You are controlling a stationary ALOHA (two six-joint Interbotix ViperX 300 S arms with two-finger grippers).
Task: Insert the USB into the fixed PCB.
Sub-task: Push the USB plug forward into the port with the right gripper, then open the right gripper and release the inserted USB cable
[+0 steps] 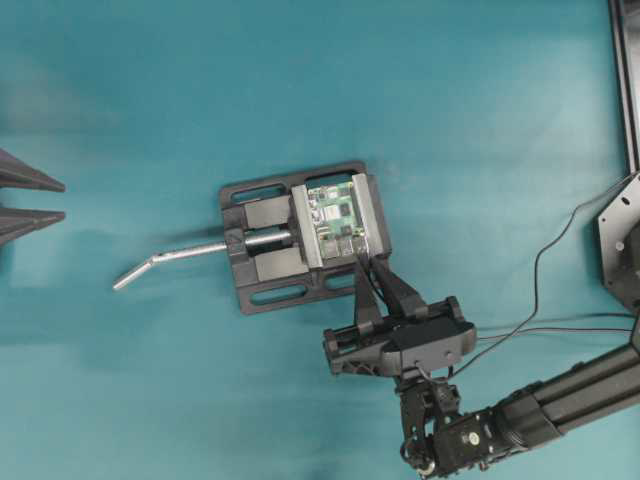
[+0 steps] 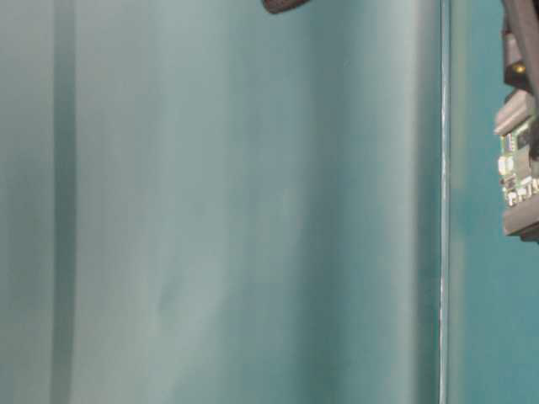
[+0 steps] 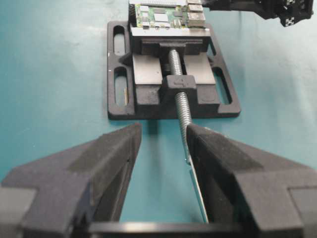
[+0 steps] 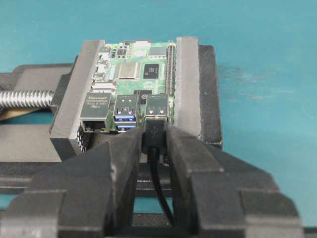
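The fixed PCB (image 4: 136, 74), green with silver ports, sits clamped between grey metal jaws at mid-table (image 1: 335, 218). My right gripper (image 4: 154, 138) is shut on the USB (image 4: 154, 130), a dark plug whose thin black cable (image 4: 161, 191) runs back between the fingers. The plug's front end is at the mouth of the board's right-hand port, and its metal tip does not show. In the overhead view the right gripper (image 1: 368, 268) reaches the board's near edge. My left gripper (image 1: 62, 200) stands open and empty at the far left, well away from the vise, also open in its wrist view (image 3: 163, 134).
The black vise base (image 1: 262, 295) with slotted holes holds the board. Its bent silver handle (image 1: 165, 262) sticks out leftward towards the left gripper, on a threaded screw (image 3: 179, 84). A black frame (image 1: 625, 80) runs along the right edge. The board's edge (image 2: 515, 168) shows at table level.
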